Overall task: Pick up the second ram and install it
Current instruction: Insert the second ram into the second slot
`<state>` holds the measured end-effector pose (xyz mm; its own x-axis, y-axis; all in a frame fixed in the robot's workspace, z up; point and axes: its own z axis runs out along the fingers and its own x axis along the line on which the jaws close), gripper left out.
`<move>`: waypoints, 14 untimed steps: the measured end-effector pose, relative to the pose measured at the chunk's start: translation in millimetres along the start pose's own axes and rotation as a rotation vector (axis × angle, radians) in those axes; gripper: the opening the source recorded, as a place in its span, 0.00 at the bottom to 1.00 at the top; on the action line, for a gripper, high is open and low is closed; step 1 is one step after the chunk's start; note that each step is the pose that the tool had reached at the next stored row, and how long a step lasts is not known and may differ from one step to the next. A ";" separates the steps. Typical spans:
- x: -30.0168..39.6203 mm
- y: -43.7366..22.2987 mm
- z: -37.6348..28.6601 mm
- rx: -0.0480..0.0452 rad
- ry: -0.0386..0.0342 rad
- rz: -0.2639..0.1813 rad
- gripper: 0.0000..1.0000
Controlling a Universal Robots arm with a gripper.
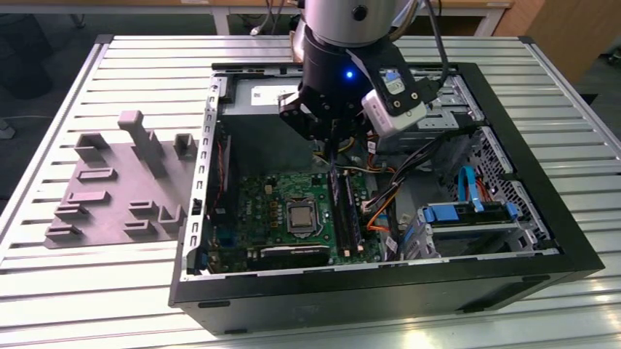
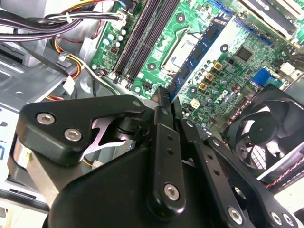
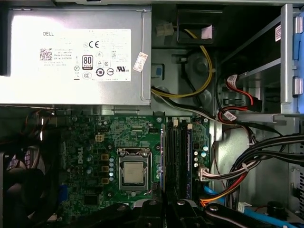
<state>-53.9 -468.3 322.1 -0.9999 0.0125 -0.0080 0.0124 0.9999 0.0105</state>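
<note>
— Gripper (image 2: 164,97) status? How wide is it?

— Pinched nearly shut. In the second wrist view its two black fingers (image 2: 161,142) come together on the near end of the second ram (image 2: 194,57), a thin blue-green stick with dark chips, seen edge-on and running straight out from the tips.

— And where does that put the stick?

— Over the circuit board (image 1: 262,211), its lower end down by the black memory slots. In the second wrist view it lies in line with the long black slots (image 2: 142,33) and crosses in front of the processor socket (image 2: 178,45). I cannot tell whether it touches them.

— What sits around the arm in the exterior view?

— Take the gripper (image 1: 330,149) as the dial's centre. The slots (image 1: 345,211) run off at six o'clock, the processor (image 1: 302,217) at seven. Orange and black cables (image 1: 388,196) trail away at four o'clock towards a blue drive holder (image 1: 466,214).

— Further out?

— The open black computer case (image 1: 524,145) rings everything and lies on a ribbed metal table (image 1: 58,291). A grey moulded tray (image 1: 116,182) rests on the table at nine o'clock, outside the case.

— Anything more from the wrist?

— In the first wrist view the silver power supply (image 3: 76,57) sits beyond the board; the second wrist view shows a black fan (image 2: 259,137) beside it.
</note>
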 end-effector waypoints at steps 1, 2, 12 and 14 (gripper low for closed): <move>-0.4 -0.2 1.1 0.0002 0.0002 0.000 0.15; -0.8 -0.3 2.5 0.0002 0.0010 -0.001 0.15; -1.9 -0.9 13.3 0.0001 0.0045 -0.027 0.15; -1.9 -1.0 14.0 0.0001 0.0045 -0.027 0.15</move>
<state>-51.9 -469.3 308.1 -0.9999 -0.0143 -0.0038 -0.0144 0.9998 0.0102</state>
